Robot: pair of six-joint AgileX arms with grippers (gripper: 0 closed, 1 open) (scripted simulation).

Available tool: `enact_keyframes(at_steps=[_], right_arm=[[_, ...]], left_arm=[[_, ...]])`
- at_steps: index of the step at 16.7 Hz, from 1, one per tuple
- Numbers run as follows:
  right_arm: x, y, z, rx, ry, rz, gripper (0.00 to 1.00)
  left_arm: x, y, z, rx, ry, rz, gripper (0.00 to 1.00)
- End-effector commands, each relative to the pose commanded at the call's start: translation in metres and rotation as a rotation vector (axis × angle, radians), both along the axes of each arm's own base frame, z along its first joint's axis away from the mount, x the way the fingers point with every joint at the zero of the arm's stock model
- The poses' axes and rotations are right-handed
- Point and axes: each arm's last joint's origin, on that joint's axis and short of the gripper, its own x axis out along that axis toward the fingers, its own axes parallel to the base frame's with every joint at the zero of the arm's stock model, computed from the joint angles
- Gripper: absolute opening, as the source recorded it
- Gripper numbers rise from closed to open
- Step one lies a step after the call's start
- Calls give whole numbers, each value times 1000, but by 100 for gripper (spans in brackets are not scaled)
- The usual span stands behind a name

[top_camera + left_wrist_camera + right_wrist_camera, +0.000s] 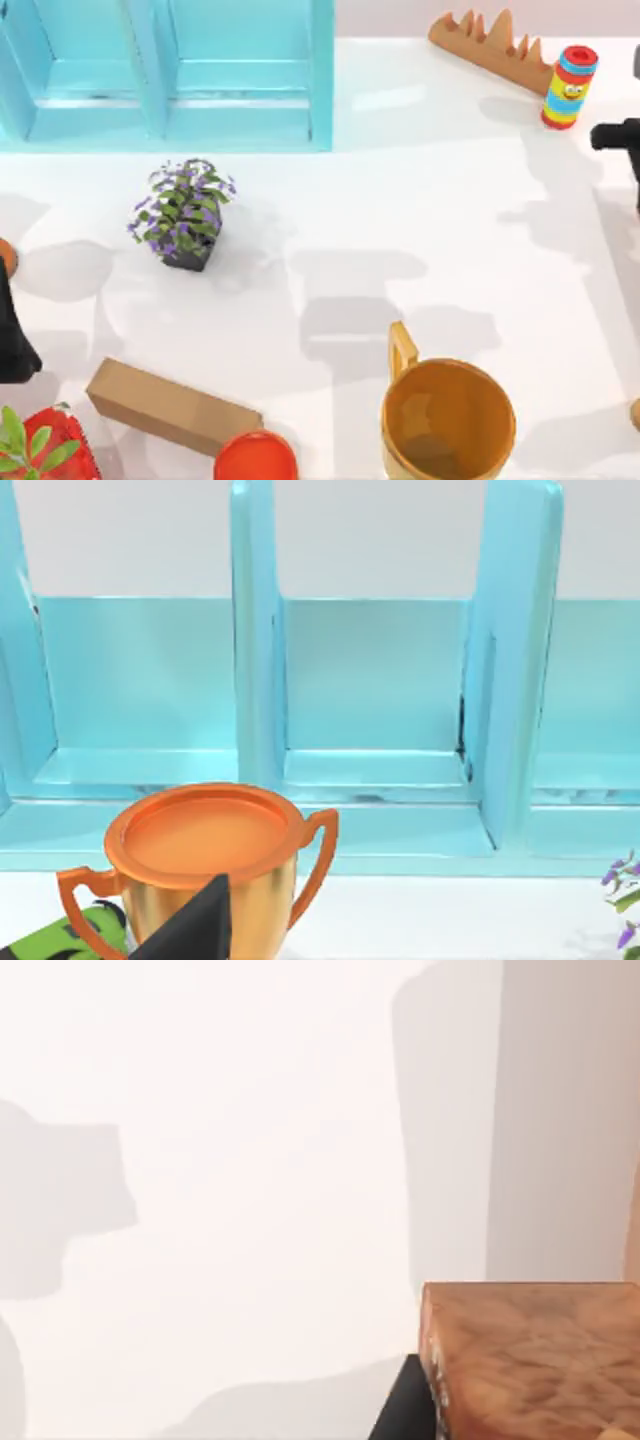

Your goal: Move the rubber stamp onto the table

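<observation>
My left arm [15,345] sits at the glossy white desk's [420,200] nine o'clock edge, my right arm [620,140] at two o'clock; I cannot tell either claw's state.

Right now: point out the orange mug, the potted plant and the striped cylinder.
orange mug [447,420]: top view, on its inner wall.
potted plant [183,212]: top view, on its purple-flowered foliage.
striped cylinder [569,87]: top view, on its side by the face.

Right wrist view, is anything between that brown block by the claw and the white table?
Nothing visible does. The brown wood-grained block sits beside the right claw's dark finger, with the glossy white table directly beyond it.
</observation>
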Motion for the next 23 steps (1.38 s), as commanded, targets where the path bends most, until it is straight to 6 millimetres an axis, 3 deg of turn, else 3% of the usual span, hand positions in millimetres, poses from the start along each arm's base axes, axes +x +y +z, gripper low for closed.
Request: enact_keyframes(at_steps=[5,10,12,17,23], right_arm=[[47,80,-43,9,10,7,0],[59,150,-94,-17,48,13,0],[58,158,-99,-21,50,13,0],[59,157,-104,-21,54,9,0],[59,159,-142,-21,49,13,0]], left_arm=[[0,0,0,0,0,0,100],[0,0,0,0,0,0,100],[0,0,0,0,0,0,100],[0,0,0,0,0,0,100],[0,0,0,0,0,0,100]])
